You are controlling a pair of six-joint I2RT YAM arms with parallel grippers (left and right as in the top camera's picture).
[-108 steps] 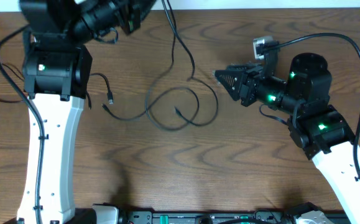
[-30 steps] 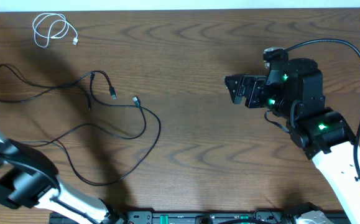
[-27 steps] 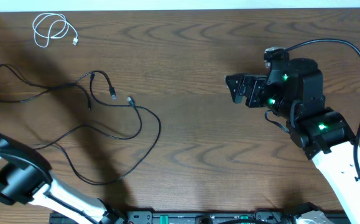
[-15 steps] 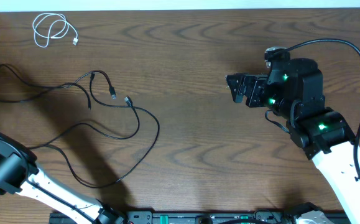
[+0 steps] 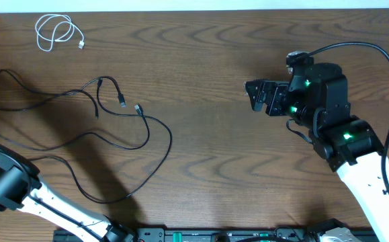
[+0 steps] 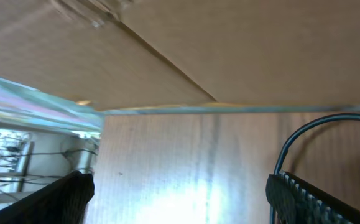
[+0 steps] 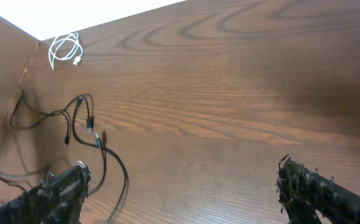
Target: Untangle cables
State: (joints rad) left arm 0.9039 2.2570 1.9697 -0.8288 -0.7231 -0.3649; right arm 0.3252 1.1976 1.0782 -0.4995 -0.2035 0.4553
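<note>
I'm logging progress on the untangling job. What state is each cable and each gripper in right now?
white cable: coiled in a small loop, lying apart from the others near a corner of the table.
black cables: loose on the table, crossing one another near their plugs.
left gripper: open, nothing between its fingers.
right gripper: open, empty.

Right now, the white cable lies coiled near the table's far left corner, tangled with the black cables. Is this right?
Not tangled: the white cable lies coiled near the far left corner, apart from the black cables. The overhead view shows bare table between them.
</note>
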